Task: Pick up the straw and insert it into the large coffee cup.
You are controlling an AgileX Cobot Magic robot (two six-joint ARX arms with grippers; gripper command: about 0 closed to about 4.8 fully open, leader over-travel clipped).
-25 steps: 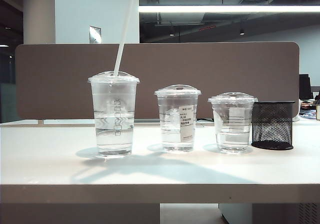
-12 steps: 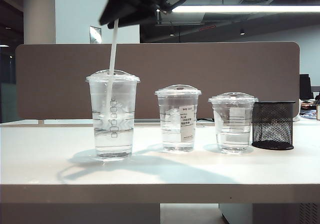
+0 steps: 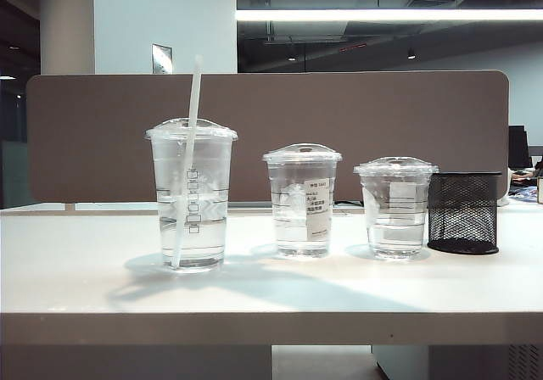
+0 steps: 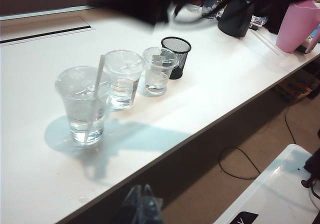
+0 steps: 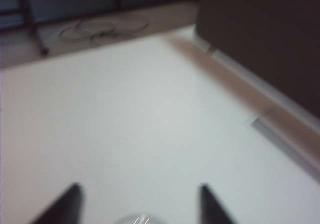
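The straw (image 3: 189, 142) is long, thin and white, and it stands through the domed lid of the large coffee cup (image 3: 192, 219), leaning a little, its lower end near the cup's bottom. Nothing holds it. The left wrist view also shows the straw (image 4: 99, 73) in the large cup (image 4: 82, 109). My right gripper (image 5: 139, 186) hangs open above the table, with the cup's lid (image 5: 137, 219) just showing between its dark fingers. It is out of the exterior view. My left gripper (image 4: 142, 204) is shut and empty, off the table's front edge, away from the cups.
A medium clear cup (image 3: 301, 202) with a white label and a shorter clear cup (image 3: 395, 206) stand in a row to the right of the large one, then a black mesh holder (image 3: 462, 212). A brown partition (image 3: 339, 108) runs behind. The right arm (image 4: 150, 4) is a dark blur overhead.
The straw has gone from tilted at the lid to deep inside the large cup. The right gripper opened, let go of it and rose out of the exterior view.
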